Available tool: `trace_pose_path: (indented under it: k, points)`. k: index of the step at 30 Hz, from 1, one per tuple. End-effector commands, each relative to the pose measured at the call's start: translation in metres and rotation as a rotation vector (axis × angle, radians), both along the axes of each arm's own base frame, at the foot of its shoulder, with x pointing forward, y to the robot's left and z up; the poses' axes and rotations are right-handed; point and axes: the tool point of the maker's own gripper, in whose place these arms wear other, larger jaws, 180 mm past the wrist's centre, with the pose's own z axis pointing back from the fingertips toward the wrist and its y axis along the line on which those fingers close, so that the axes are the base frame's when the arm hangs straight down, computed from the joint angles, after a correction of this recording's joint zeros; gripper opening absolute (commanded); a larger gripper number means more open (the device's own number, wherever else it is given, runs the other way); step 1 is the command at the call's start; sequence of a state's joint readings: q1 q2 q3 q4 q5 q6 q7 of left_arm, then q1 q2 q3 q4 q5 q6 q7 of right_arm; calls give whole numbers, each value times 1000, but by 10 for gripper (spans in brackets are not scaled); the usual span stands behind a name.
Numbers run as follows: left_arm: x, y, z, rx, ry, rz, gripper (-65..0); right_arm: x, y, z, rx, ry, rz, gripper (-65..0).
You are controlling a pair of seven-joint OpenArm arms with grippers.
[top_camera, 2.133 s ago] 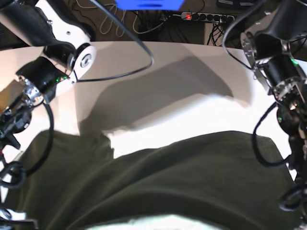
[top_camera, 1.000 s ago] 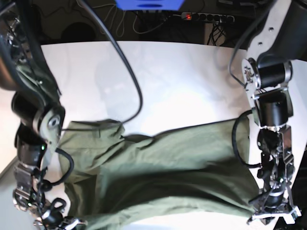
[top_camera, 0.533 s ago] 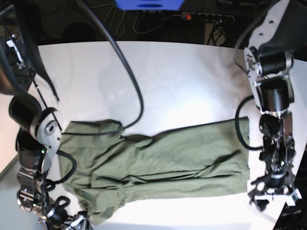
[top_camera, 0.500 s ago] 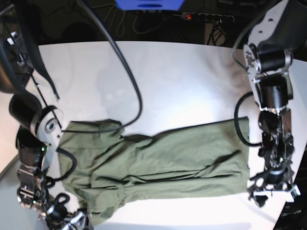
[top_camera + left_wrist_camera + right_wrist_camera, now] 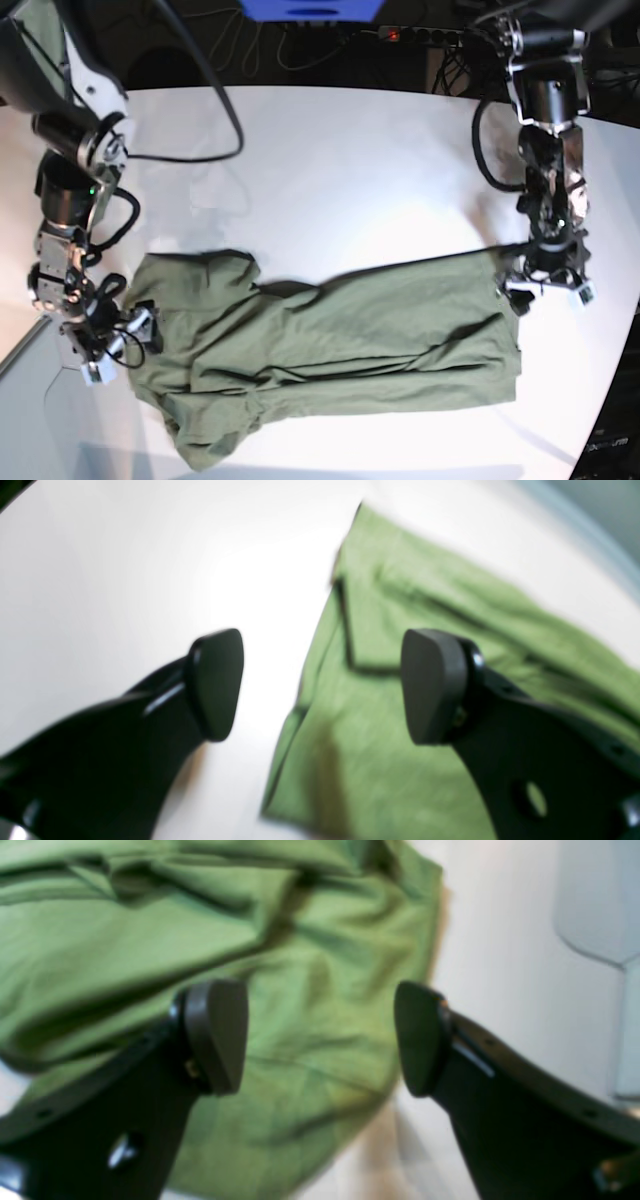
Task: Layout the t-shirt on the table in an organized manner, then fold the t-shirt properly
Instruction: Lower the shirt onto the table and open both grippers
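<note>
Lying crumpled along the near edge of the table (image 5: 350,160): the t-shirt (image 5: 330,345), spreading from the left side toward the right edge, bunching at its left end. Hovering over that bunched end: right gripper (image 5: 118,340), jaws gaping wide, gripping nothing. Hanging over the shirt's far right corner: left gripper (image 5: 545,290), jaws likewise spreading wide, holding nothing.

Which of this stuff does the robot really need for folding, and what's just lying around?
Part of the job:
- t-shirt, lying rumpled
- table
- left gripper, open
- right gripper, open

Just there:
- power strip behind the table
- loose cables on the floor
- blue box
</note>
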State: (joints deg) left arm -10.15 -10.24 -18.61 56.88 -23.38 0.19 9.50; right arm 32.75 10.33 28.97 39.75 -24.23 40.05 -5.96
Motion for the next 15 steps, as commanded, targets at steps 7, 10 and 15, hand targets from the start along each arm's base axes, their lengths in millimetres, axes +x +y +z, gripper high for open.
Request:
trace_pose_path:
  k: [7,10,15]
  points:
    - [-14,5,-28,-6,67,17,-178,-23,-22,4,-63,-51,-27,-200]
    - [-9,3,-39,-30,101,24,-179,-37,-18,-8,-70,-31,-23,-200]
    - [-7,-10,-45,-60,111,19,-248,-53,-27,-21,-46,-1,-71,-198]
